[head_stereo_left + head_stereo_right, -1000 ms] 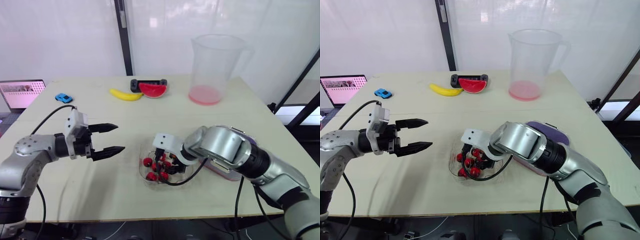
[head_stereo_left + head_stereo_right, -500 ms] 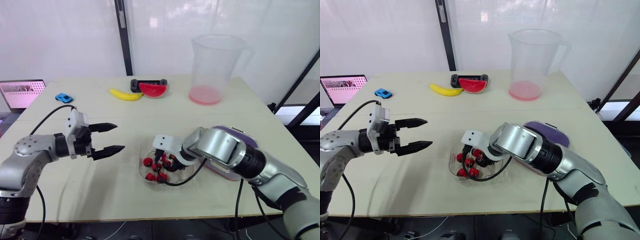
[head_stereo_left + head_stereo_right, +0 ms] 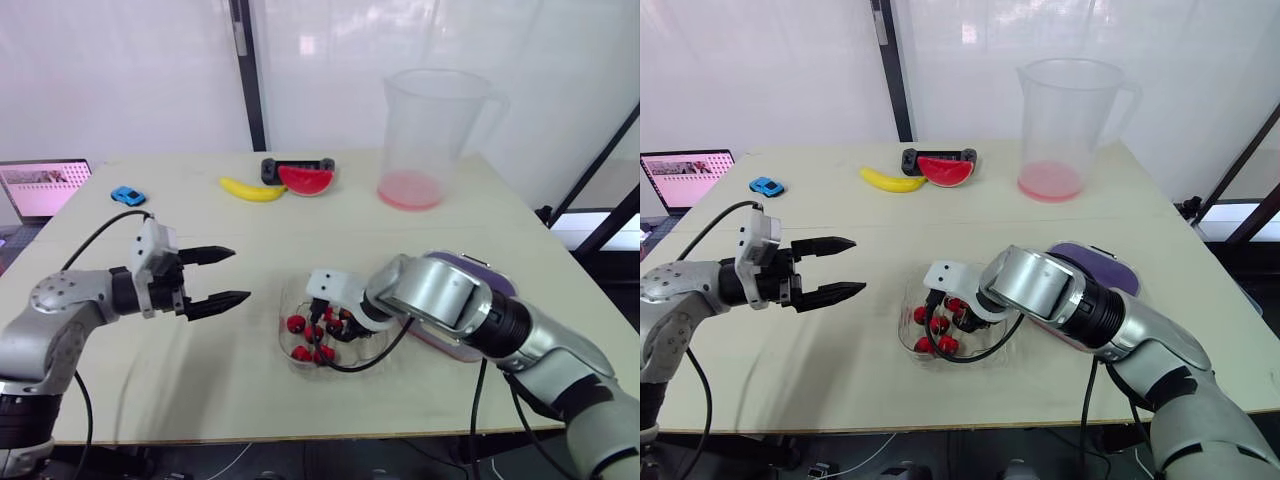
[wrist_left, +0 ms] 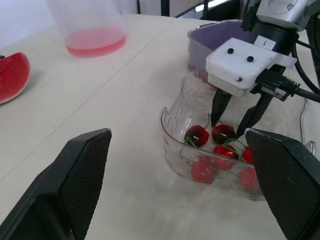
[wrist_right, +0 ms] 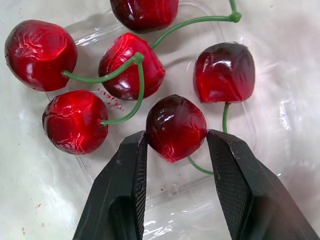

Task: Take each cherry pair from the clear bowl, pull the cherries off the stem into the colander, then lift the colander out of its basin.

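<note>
Pale wooden table [image 3: 300,230]: wide and flat, carrying everything in play.
Tall clear plastic jug [image 3: 435,120]: upright at the far side on the robot's right, with a shallow pink layer at the bottom.
Open laptop [image 3: 40,190]: at the far left edge, screen lit.
Purple basin [image 4: 210,37]: just beside the bowl on the robot's right, partly hidden by the right arm; its contents can't be made out.
Clear plastic bowl [image 4: 175,130]: near the front middle of the table, loaded with cherries.
Right gripper [image 5: 176,134]: down inside the bowl, its two black fingers clamped on one cherry, one on each side.
Left gripper [image 3: 241,274]: hovers above the table to the left of the bowl, well apart from it, fingers spread wide and pointing at it, holding nothing.
Red watermelon slice [image 3: 305,179]: at the far middle, touching the black game controller [image 3: 270,168] behind it.
Yellow banana [image 3: 252,189]: just left of the slice.
Small blue toy car [image 3: 127,196]: far left, near the laptop.
Red cherries on green stems [image 5: 75,120]: scattered over the bowl floor, and two of them share a joined stem.
Dark red cherry [image 5: 176,125]: the one being pinched, sitting low in the bowl with its stem trailing beneath.
</note>
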Action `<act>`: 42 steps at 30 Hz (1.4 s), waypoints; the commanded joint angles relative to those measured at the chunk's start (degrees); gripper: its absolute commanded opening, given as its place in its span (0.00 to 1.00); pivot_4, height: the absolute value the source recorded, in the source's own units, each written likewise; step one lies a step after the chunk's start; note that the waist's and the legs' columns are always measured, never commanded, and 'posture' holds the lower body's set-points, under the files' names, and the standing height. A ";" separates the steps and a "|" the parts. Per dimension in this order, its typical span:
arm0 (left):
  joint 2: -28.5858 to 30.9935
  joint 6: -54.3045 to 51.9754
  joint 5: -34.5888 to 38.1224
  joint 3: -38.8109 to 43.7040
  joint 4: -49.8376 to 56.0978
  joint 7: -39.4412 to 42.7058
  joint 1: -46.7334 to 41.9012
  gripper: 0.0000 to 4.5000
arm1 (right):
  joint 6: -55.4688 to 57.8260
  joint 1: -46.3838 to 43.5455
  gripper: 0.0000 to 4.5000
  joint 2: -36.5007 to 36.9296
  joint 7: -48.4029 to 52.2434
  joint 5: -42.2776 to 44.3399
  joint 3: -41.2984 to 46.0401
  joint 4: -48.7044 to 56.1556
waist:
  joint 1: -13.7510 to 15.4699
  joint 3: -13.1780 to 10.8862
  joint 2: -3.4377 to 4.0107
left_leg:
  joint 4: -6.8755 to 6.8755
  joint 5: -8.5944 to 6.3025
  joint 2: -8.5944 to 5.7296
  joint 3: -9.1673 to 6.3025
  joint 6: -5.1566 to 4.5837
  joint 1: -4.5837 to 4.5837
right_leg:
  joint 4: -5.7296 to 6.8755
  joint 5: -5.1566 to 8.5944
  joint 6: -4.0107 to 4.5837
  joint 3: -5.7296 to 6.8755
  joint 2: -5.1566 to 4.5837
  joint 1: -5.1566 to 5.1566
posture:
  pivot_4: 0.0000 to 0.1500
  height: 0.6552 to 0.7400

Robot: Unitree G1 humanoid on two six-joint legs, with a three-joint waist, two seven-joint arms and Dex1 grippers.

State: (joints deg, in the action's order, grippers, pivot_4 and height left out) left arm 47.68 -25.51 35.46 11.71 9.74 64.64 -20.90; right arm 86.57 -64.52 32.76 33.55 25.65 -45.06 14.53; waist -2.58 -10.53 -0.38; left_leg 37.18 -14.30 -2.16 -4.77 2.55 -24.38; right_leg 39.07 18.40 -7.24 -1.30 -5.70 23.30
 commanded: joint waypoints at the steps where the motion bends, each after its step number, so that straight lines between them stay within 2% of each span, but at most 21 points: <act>1: 0.06 1.04 -0.21 0.25 1.32 -0.11 -0.43 1.00 | -1.60 -0.49 0.43 0.57 0.66 -1.17 -0.42 1.77 | -0.01 0.00 0.00 | 0.00 0.00 0.00 0.00 0.00 0.00 | 0.00 0.00 0.00 0.00 0.00 0.00 | 1.00 1.00; 10: -0.72 1.57 -0.80 -0.10 0.43 -0.10 -0.77 1.00 | -3.99 -2.09 0.43 3.13 4.03 -1.69 -0.05 4.37 | -0.01 0.00 0.00 | 0.01 0.00 0.00 0.00 0.00 0.00 | 0.00 0.00 0.00 0.00 0.00 0.00 | 1.00 1.00; 16: -1.19 1.59 -1.12 -0.23 0.32 -0.05 -1.01 1.00 | -1.56 -1.56 0.43 2.14 4.39 -1.63 1.45 3.45 | 0.00 0.00 0.00 | 0.01 0.00 0.00 0.00 0.00 0.00 | 0.00 0.00 0.00 0.00 0.00 0.00 | 1.00 1.00; 27: -1.12 1.38 -1.20 -0.52 0.41 0.00 -0.98 1.00 | 5.93 1.33 0.43 -6.45 -0.98 -0.02 9.30 -3.19 | 0.06 0.00 0.00 | 0.01 0.02 -0.01 -0.02 0.04 0.00 | 0.02 0.00 0.00 0.00 0.00 -0.01 | 1.00 1.00; 42: -1.02 1.27 -1.43 -1.10 0.21 0.44 -1.18 1.00 | 5.93 1.37 0.43 -5.14 -8.36 7.76 8.68 -5.39 | 0.00 0.00 0.00 | 0.00 0.02 -0.01 -0.02 0.04 0.00 | 0.02 0.00 0.00 0.00 0.00 0.00 | 1.00 1.00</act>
State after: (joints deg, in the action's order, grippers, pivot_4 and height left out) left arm 46.15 -25.31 34.23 10.26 9.18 64.86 -21.07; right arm 92.12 -62.57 27.01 25.88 32.23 -36.43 7.90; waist -2.57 -10.53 -0.39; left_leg 37.18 -14.27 -2.17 -4.79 2.59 -24.38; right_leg 39.09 18.40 -7.24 -1.30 -5.70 23.30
